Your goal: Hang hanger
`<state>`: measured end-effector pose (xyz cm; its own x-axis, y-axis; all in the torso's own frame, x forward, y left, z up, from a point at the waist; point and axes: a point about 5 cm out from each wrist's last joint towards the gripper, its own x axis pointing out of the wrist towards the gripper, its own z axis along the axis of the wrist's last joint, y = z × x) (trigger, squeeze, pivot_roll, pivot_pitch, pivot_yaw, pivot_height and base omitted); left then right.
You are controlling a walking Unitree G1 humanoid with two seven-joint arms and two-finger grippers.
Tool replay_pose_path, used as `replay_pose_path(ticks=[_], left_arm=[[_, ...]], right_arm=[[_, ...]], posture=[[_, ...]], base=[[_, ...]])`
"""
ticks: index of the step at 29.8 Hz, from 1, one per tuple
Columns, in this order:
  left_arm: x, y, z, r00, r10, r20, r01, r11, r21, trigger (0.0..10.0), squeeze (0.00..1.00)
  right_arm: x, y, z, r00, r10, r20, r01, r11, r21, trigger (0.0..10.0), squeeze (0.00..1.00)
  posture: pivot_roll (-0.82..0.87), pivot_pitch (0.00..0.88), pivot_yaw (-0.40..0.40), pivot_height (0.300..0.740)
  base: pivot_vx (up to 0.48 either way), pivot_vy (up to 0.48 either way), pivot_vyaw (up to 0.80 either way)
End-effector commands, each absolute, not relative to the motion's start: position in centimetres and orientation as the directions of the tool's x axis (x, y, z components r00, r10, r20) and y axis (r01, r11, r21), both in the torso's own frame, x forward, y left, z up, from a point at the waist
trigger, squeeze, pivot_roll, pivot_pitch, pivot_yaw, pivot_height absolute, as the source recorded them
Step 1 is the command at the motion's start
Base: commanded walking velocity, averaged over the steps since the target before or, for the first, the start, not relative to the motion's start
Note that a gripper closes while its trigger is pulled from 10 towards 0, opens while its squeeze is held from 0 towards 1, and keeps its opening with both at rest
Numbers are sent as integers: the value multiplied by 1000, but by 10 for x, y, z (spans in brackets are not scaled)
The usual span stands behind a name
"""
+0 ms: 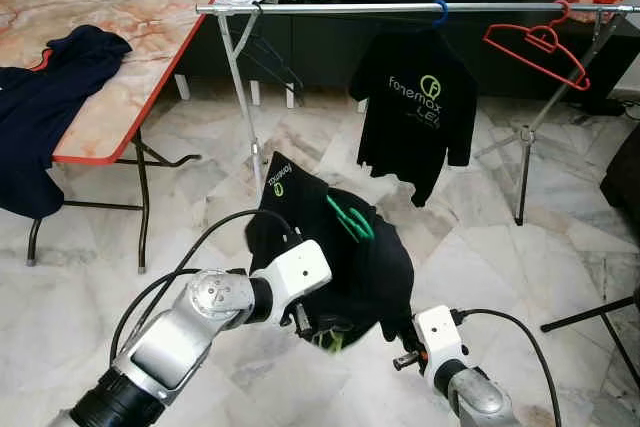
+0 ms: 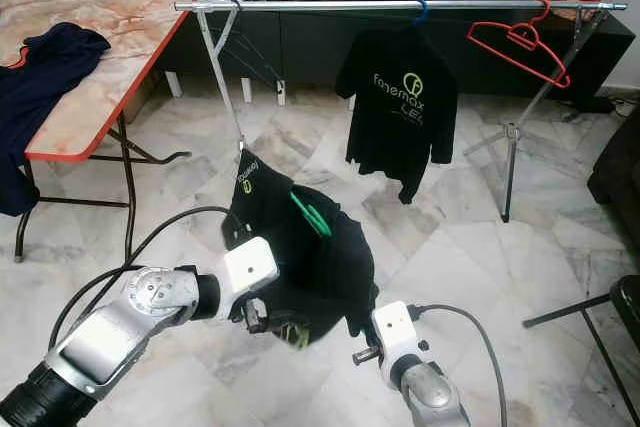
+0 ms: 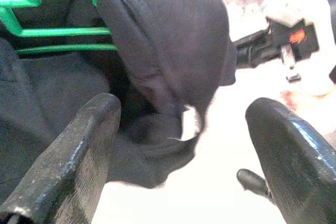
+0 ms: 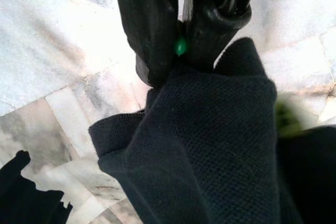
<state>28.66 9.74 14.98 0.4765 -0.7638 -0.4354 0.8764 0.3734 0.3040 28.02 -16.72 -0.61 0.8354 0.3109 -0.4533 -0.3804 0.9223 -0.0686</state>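
Observation:
A black shirt (image 1: 340, 247) on a green hanger (image 1: 350, 219) is held low in front of me, above the marble floor. My right gripper (image 4: 179, 51) is shut under the shirt's hem, and a bit of the green hanger shows between its fingers. My left gripper (image 3: 184, 129) is open beside the shirt's lower edge, with loose cloth between its fingers (image 3: 79, 150) but not pinched. Ahead stands a silver clothes rail (image 1: 330, 8). On it hang another black shirt (image 1: 415, 107) on a blue hanger and an empty red hanger (image 1: 535, 47).
A marble-topped folding table (image 1: 130, 37) with a dark garment (image 1: 50, 87) stands at the left. The rail's splayed legs (image 1: 522, 157) reach onto the floor. A black stand leg (image 1: 595, 315) is at the right, and a dark TV cabinet lies behind the rail.

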Motion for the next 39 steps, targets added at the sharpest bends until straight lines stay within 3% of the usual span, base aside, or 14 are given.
replay_pose_path(ticks=[1, 5, 7, 9, 10, 13, 24, 32, 37, 39], left_arm=[[282, 108, 146, 464, -755, -464, 884, 356, 303, 10000, 1000], [288, 114, 149, 526, -738, -422, 849, 422, 320, 10000, 1000], [304, 121, 156, 657, -666, -354, 752, 545, 370, 10000, 1000], [314, 122, 160, 732, -618, -288, 676, 607, 417, 10000, 1000], [317, 121, 163, 760, -600, -250, 644, 645, 411, 10000, 0], [326, 119, 167, 834, -533, -144, 546, 758, 358, 10000, 0], [329, 115, 135, 879, -445, -172, 477, 836, 273, 10000, 0], [340, 129, 121, 958, -249, -144, 277, 932, 233, 10000, 0], [344, 130, 122, 966, -227, -127, 249, 950, 191, 10000, 0], [344, 121, 121, 947, -294, -132, 314, 934, 170, 10000, 0]], right_arm=[[285, -171, 0, 845, 308, -436, -383, 919, -93, 0, 0], [285, -173, 0, 840, 306, -448, -397, 910, -123, 0, 0], [285, -174, -1, 838, 309, -450, -400, 908, -122, 0, 0], [284, -175, -1, 835, 316, -450, -406, 906, -116, 0, 0], [284, -174, -1, 834, 323, -448, -412, 904, -114, 0, 0], [283, -173, 0, 834, 335, -439, -416, 903, -102, 0, 0], [282, -169, 4, 827, 394, -401, -457, 887, -71, 0, 0], [276, -161, 0, 782, 472, -408, -533, 845, -43, 0, 0], [274, -160, -1, 764, 491, -417, -557, 830, -43, 0, 0], [272, -159, -2, 751, 505, -425, -573, 819, -40, 0, 0]], posture=[[72, 115, -63, 740], [72, 112, -65, 740], [74, 108, -66, 740], [69, 104, -67, 740], [67, 100, -67, 740], [58, 90, -67, 740], [49, 68, -76, 740], [44, 71, -86, 740], [39, 77, -90, 740], [39, 81, -92, 740]], base=[[0, 0, 0], [0, 0, 0], [0, 0, 0], [0, 0, 0], [0, 0, 0], [0, 0, 0], [0, 0, 0], [0, 0, 0], [0, 0, 0], [0, 0, 0]])
